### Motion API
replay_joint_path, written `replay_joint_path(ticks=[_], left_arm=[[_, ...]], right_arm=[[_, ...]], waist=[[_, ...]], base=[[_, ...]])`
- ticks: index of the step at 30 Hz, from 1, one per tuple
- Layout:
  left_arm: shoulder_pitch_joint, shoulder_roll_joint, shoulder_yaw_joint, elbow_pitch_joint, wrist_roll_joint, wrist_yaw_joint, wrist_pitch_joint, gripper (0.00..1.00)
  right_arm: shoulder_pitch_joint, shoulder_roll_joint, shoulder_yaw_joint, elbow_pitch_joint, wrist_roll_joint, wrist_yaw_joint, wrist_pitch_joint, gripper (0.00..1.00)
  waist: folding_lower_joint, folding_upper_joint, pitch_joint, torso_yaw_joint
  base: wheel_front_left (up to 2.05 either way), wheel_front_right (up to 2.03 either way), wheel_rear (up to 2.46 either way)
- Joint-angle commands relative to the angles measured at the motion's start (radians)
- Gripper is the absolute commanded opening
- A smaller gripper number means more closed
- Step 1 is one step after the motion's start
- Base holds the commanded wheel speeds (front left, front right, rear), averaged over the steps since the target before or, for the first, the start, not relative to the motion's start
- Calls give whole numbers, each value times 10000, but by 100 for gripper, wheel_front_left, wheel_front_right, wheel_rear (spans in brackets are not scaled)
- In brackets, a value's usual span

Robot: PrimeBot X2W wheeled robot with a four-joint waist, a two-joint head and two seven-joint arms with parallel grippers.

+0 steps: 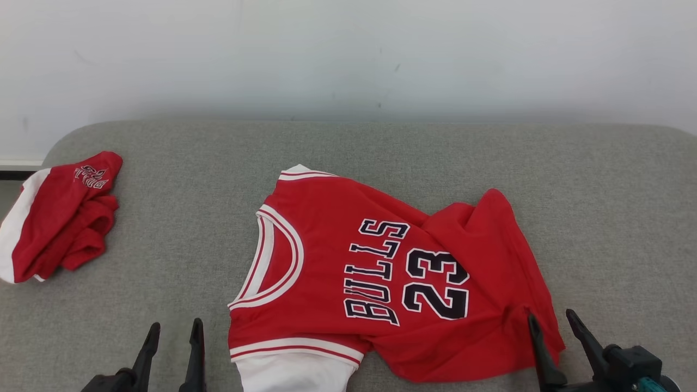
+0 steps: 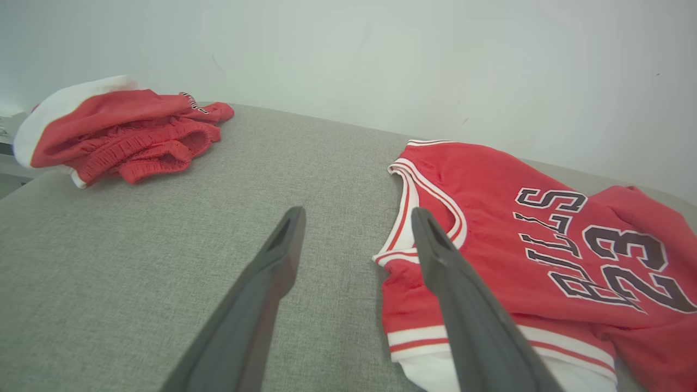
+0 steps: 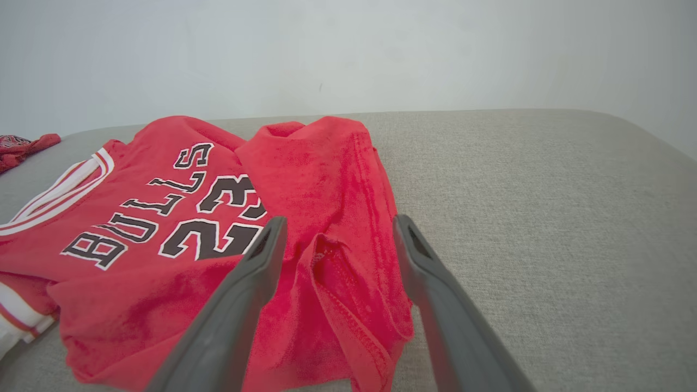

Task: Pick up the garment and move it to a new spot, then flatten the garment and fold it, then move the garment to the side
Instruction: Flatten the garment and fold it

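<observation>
Item: jersey (image 1: 381, 272), centre frame, apparently laid for flattening, hem bunched; right gripper (image 1: 550, 317) fingers apart astride hem; left gripper (image 1: 176, 324) fingers apart, empty.

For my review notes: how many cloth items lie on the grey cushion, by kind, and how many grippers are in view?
red jersey, lettered BULLS 23: 1
red-and-white bundle, crumpled: 1
Grippers, fingers apart: 2, the left gripper and the right gripper
Total: 4
</observation>
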Motion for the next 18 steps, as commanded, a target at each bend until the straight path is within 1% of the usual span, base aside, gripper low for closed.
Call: replay_joint_path(ticks=[1, 8, 9, 10, 11, 15, 18], left_arm=[[-52, 0, -3, 6, 82, 2, -23, 100], [-212, 0, -55, 21, -12, -12, -23, 100], [-229, 0, -49, 24, -26, -15, -23, 100], [-253, 0, -39, 24, -40, -16, -23, 100], [-239, 1, -10, 27, -42, -15, -23, 100], [-39, -2, 126, 33, -59, 5, -22, 100], [80, -2, 169, 74, -89, 33, -23, 100]], right_arm=[[-173, -68, 62, 139, -90, -23, 73, 100], [-1009, -272, 597, 1468, 117, -23, 395, 100], [-1100, -261, 664, 1661, 170, -23, 394, 46], [-1177, -278, 725, 1825, 183, -23, 374, 9], [-1235, -303, 773, 1978, 195, -23, 334, 0], [-1336, -281, 702, 2233, 78, -23, 65, 0], [-1160, -318, 492, 1934, 135, -23, -100, 0]], waist=[[0, 0, 46, 77], [0, 0, 301, 475], [0, 0, 329, 532], [0, 0, 350, 583], [0, 0, 344, 607], [0, 0, 283, 520], [0, 0, 177, 304]], base=[[0, 0, 0], [0, 0, 0], [0, 0, 0], [0, 0, 0], [0, 0, 0], [0, 0, 0], [0, 0, 0]])
